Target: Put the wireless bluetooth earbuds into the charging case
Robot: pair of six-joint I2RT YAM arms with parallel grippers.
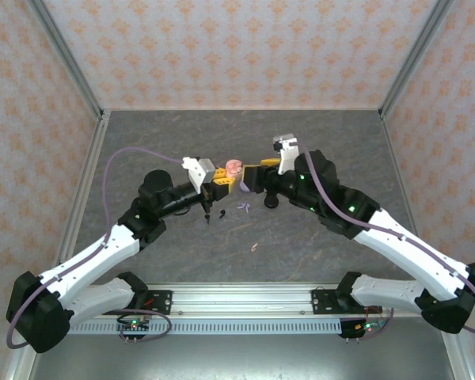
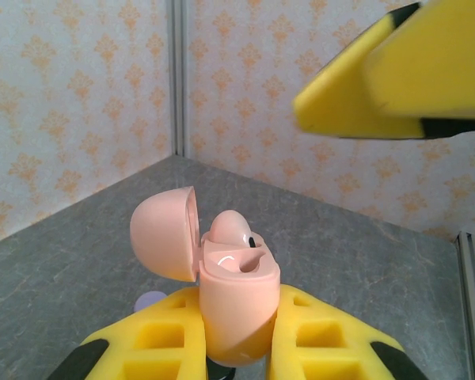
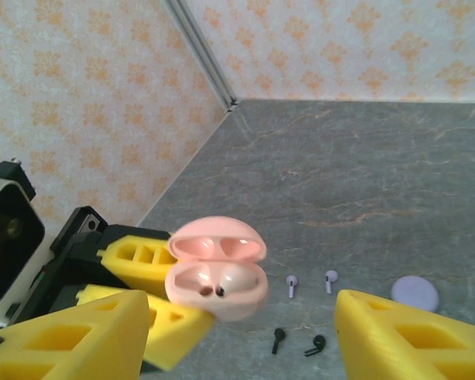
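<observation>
**Left gripper.** My left gripper is clamped on the pink charging case. Both yellow fingers press its lower body from either side, and the case stands upright between them, raised above the table. The lid is hinged back to one side.

**Right gripper.** My right gripper has its jaws spread wide and nothing between them. It is higher than the case and just beside it. From the left wrist, one of its fingers hangs above the case without touching it.

**Earbuds.**
- One pink earbud sits in a well of the case, its head rising above the rim. I cannot tell whether the second well is filled.
- Two lilac earbuds lie on the table beyond the case, side by side and apart from each other.
- Two black earbuds lie nearer, also apart.
- In the top view, a small pinkish item lies nearer my bases. It is too small to identify.

**Other items.** A round lilac case lies flat, beside the lilac pair.
</observation>
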